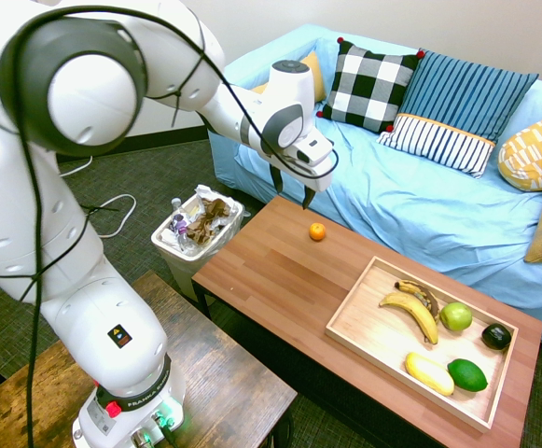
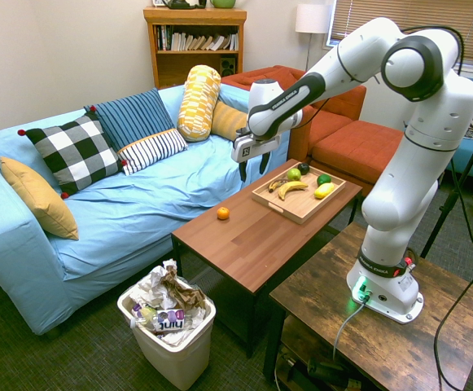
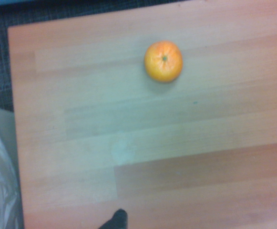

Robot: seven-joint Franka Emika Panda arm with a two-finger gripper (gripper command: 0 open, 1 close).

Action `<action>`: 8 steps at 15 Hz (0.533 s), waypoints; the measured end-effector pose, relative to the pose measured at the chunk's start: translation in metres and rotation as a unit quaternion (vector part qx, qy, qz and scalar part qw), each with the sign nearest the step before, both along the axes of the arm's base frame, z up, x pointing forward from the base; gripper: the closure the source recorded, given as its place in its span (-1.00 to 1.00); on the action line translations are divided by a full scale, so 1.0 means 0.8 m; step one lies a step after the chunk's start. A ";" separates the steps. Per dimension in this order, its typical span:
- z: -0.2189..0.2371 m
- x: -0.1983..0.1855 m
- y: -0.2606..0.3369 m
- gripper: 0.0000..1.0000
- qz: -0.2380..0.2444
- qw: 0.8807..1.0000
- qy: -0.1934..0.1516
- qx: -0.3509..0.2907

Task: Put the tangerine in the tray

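Overall: blue-covered sofa (image 1: 382, 187) across the upper part of the first exterior view, white arm (image 1: 252, 117) reaching in from upper left. Reddish-brown counter (image 1: 269, 273) in front of the sofa. Pale tray (image 1: 349, 306) on it, lower right of frame, holding bananas (image 1: 410, 306) and other fruit. Fingers (image 1: 293, 194) wide open, nothing between them, raised above counter height. Tangerine (image 1: 317, 231) on the bare wood, centre of frame, well apart from the tray.

Key relation: tangerine below and slightly right of the fingers in the first exterior view, lower left of them in the second. Judged: a sideways correction, then descent. Round fruit, no long axis to match; may roll if nudged. Only one arm to use.

Wrist view alone gives the stem scar, facing up; the tray shows only in the exterior views.
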State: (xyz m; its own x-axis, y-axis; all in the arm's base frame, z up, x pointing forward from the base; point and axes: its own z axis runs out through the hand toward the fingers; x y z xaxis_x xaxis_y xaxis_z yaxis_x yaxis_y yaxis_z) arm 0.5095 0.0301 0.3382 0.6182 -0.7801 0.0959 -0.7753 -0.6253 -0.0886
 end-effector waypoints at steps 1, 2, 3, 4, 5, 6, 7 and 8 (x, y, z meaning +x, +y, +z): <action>-0.024 0.019 0.004 -1.00 -0.014 1.000 -0.003 -0.005; -0.051 0.039 0.006 -1.00 -0.025 1.000 -0.004 -0.007; -0.076 0.061 0.008 -1.00 -0.036 0.999 -0.004 -0.007; -0.096 0.081 0.012 -1.00 -0.043 0.999 -0.005 -0.007; -0.113 0.101 0.017 -1.00 -0.047 0.999 -0.004 -0.010; -0.130 0.120 0.021 -1.00 -0.050 0.999 -0.003 -0.012; -0.146 0.135 0.023 -1.00 -0.053 0.999 -0.002 -0.014; -0.163 0.148 0.022 -1.00 -0.056 0.998 0.001 -0.018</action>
